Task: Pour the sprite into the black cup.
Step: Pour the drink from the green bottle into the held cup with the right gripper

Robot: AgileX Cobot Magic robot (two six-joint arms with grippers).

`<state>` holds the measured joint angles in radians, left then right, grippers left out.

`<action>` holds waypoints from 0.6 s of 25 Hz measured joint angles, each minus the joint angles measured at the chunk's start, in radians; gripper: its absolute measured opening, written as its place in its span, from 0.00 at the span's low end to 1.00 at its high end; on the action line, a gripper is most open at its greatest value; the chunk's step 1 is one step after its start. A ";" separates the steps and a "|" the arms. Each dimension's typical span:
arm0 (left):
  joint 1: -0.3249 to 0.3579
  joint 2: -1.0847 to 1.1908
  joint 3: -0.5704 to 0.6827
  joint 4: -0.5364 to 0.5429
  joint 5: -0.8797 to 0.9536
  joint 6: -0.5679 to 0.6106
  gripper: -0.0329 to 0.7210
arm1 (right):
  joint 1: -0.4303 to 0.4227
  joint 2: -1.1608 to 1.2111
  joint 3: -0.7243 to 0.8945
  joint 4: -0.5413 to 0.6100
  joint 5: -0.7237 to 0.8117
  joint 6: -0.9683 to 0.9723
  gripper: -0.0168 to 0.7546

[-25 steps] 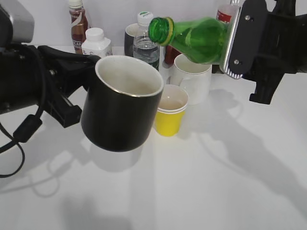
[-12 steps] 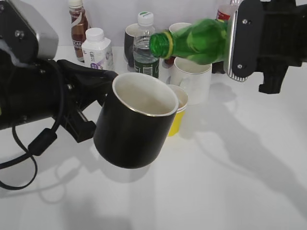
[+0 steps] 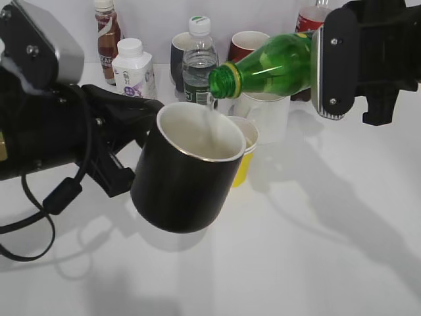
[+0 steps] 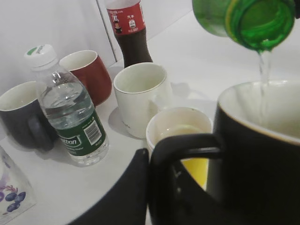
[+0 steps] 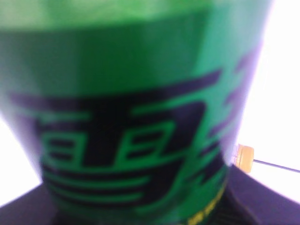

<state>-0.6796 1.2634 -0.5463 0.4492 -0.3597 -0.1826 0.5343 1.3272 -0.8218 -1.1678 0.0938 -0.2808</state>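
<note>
My left gripper [image 3: 125, 135] is shut on the handle [image 4: 183, 145] of the black cup [image 3: 187, 171] and holds it tilted above the table. My right gripper [image 3: 329, 62] is shut on the sprite [image 3: 273, 62], a green bottle held uncapped and tipped mouth-down to the left. Its mouth [image 4: 260, 21] is just above the cup's rim. A thin clear stream falls from the mouth into the cup's white inside [image 4: 267, 110]. The sprite's dark label [image 5: 126, 136] fills the right wrist view, blurred, hiding the jaws.
Behind the cup stand a yellow paper cup [image 3: 242, 158], a white mug [image 3: 266, 115], a clear water bottle [image 3: 198, 62], a dark mug [image 3: 179, 52], a dark red mug [image 3: 245, 43], a white plastic bottle [image 3: 133, 66], a brown drink bottle [image 3: 107, 29] and a cola bottle [image 4: 127, 28].
The black cup has moved right and slightly down under the bottle's mouth. The sprite has tipped further down, and liquid now runs into the cup.
</note>
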 joint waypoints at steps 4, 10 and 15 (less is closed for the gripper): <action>0.000 0.015 -0.001 -0.003 -0.010 0.000 0.11 | 0.000 0.000 0.000 -0.018 -0.003 0.000 0.53; 0.000 0.021 -0.001 -0.003 -0.017 0.000 0.11 | 0.000 0.000 0.000 -0.055 -0.004 -0.001 0.53; 0.000 0.021 -0.001 -0.003 -0.017 0.000 0.11 | 0.000 0.000 0.000 -0.099 -0.004 -0.004 0.53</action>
<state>-0.6796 1.2845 -0.5472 0.4460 -0.3762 -0.1826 0.5343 1.3272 -0.8218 -1.2666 0.0895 -0.2847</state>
